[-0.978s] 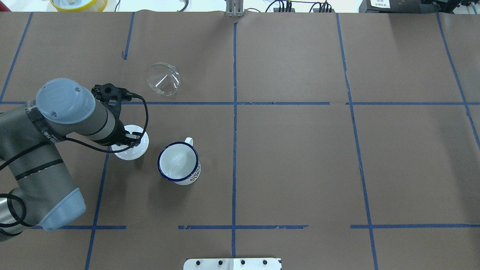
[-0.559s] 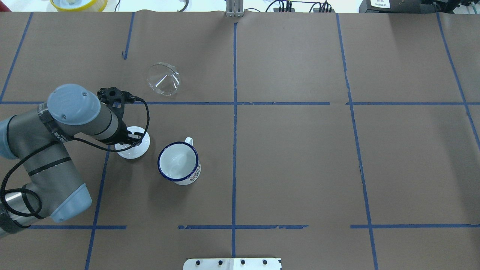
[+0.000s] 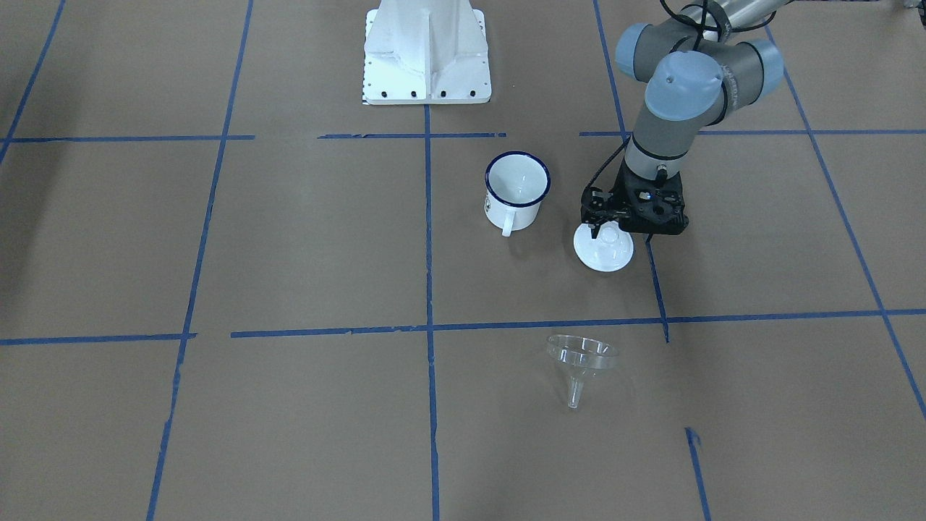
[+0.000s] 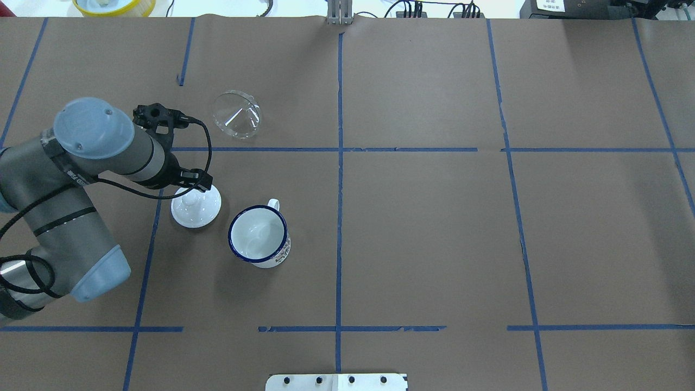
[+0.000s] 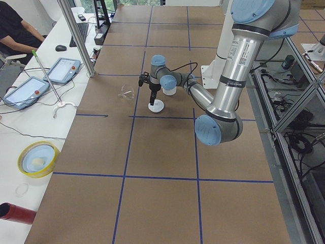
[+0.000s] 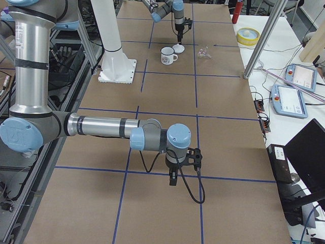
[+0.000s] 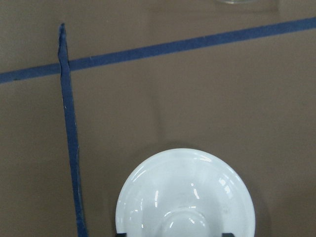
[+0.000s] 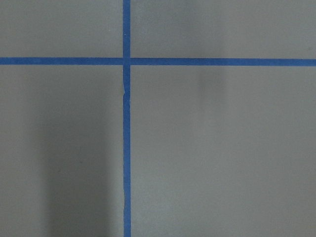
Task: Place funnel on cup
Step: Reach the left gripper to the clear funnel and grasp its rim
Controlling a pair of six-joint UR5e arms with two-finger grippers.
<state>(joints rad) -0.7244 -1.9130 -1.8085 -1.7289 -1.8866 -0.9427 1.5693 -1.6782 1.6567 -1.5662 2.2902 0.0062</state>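
Observation:
The clear funnel (image 4: 236, 114) lies on its side on the brown table paper, far from me on the left; it also shows in the front view (image 3: 581, 358). The white cup (image 4: 258, 236) with a dark blue rim stands upright and empty, also in the front view (image 3: 516, 189). My left gripper (image 4: 194, 186) hangs just above a round white knobbed lid (image 4: 196, 207), beside the cup. Its jaws are open on either side of the knob, as the left wrist view shows. My right gripper (image 6: 172, 180) shows only in the right side view; it is open.
The lid (image 3: 603, 250) lies flat on the table, to the left of the cup. Blue tape lines cross the paper. The robot's white base plate (image 3: 427, 54) is at my near table edge. A yellow bowl (image 4: 114, 5) sits past the far edge.
My left arm has swung toward the far side and the gripper has opened wider. The lid has shifted slightly and now shows almost whole. Cup and funnel have not moved.

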